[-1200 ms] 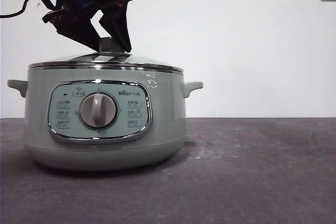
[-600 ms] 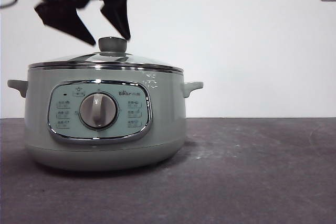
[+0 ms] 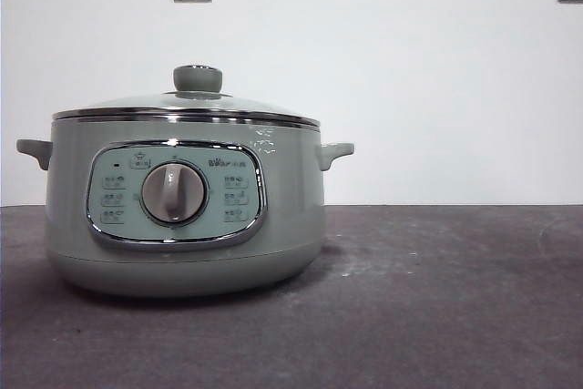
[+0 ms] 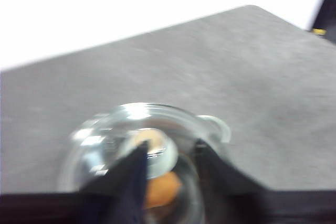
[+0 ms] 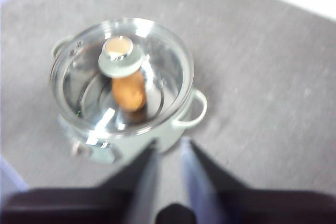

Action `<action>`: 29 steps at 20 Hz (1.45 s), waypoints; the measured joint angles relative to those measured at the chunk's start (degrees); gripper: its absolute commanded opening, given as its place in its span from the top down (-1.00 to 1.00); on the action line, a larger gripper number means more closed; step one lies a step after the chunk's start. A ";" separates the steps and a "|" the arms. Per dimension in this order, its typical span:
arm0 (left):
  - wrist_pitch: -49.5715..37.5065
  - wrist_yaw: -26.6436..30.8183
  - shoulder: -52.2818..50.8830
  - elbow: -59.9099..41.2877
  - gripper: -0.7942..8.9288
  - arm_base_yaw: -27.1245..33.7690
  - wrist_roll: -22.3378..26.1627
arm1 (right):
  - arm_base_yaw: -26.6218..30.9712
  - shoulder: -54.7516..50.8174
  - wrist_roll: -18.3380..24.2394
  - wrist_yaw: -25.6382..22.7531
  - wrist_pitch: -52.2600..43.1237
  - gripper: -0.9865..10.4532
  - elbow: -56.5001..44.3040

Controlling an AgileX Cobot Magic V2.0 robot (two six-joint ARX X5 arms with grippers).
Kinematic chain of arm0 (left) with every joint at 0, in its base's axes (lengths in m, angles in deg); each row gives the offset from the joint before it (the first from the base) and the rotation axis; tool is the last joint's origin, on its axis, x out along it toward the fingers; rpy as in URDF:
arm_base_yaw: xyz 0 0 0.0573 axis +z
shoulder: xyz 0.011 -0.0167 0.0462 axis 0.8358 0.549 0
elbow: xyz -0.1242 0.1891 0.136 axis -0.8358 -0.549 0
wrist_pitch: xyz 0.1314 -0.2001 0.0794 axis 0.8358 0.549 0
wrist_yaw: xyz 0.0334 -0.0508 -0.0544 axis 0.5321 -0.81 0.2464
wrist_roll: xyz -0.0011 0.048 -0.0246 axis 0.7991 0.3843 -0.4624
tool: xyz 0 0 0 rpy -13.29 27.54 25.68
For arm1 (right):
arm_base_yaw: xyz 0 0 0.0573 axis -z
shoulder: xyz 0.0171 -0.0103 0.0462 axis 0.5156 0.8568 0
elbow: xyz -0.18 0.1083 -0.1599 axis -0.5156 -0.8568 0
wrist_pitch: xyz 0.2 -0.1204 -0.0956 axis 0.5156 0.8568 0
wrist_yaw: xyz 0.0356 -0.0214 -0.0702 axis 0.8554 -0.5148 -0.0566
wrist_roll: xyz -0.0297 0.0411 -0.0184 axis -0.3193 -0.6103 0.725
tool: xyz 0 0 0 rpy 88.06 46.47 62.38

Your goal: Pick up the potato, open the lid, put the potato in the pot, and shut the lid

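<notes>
Potato (image 5: 129, 92) is lying inside the pot (image 3: 182, 216), showing as an orange-brown oval through the glass lid (image 5: 122, 74) in both wrist views. Lid is sitting level on the pot's chrome rim all round, its sage-green knob (image 3: 198, 78) standing upright and free of any contact in the front view.

Left gripper (image 4: 169, 156) is withdrawing up and away from the knob, jaws partly open and closing, holding nothing; the view is blurred, so exact clearance cannot be judged. Right gripper (image 5: 169, 153) is waiting well above and to one side of the pot, jaws parted slightly with nothing between them.

Judgement: potato placed and lid closed, so the task is looking complete, with only the clearing of the arms left. To do that well, the left gripper should be simply withdrawing further, as it is already well clear of the knob and its jaws are closing. Sideways travel has already begun, with the jaws clear of the knob.
</notes>
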 measured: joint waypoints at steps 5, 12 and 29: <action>-5.66 1.07 -8.22 -9.57 0.85 -1.42 2.40 | 0.00 -12.33 -0.11 -3.32 -17.66 0.85 -20.39; -17.70 1.09 -18.73 -28.13 0.85 -2.25 2.73 | 0.00 -21.18 -1.60 -3.32 -32.33 0.85 -40.28; -13.86 1.07 -17.75 -31.34 0.84 -2.29 1.16 | 0.00 -20.31 -2.91 -6.29 -24.94 0.83 -41.97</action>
